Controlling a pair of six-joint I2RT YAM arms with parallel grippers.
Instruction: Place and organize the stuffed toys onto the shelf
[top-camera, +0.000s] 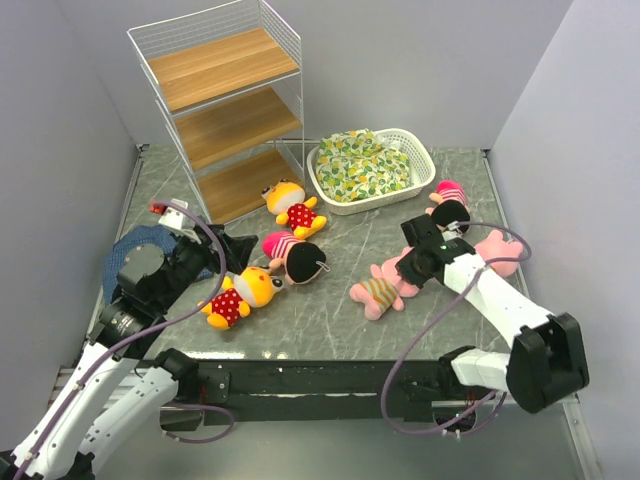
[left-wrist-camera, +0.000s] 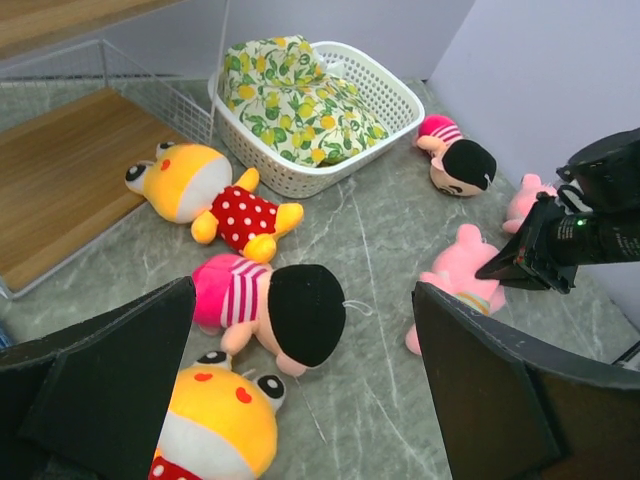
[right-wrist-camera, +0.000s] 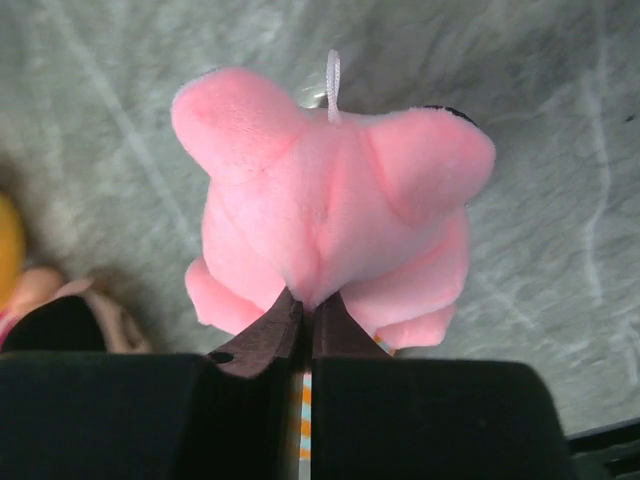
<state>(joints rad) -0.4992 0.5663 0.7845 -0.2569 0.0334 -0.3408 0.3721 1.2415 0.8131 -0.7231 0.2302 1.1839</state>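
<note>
Right pincer (right-wrist-camera: 305, 322) pinched pink pig (right-wrist-camera: 330, 190) by thin head fold, pig low at counter (top-camera: 330, 335), far from shelf (top-camera: 225, 70). Left pincer (left-wrist-camera: 302, 335) spread above doll (left-wrist-camera: 285, 305). Thin grip: should lift slowly, avoid swinging.

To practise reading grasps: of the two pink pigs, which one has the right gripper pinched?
The pig nearer the table's middle; the right gripper is shut on it. The other pig lies free nearer the right wall.

Top cam: high at the near side, looking down, wide; basket (top-camera: 372, 203) sits far-centre. Left wrist: raised, near-left of basket, facing it, mid-range; shares it with top. Right wrist: near-right of basket, tight on pink pig (right-wrist-camera: 330, 210).
</note>
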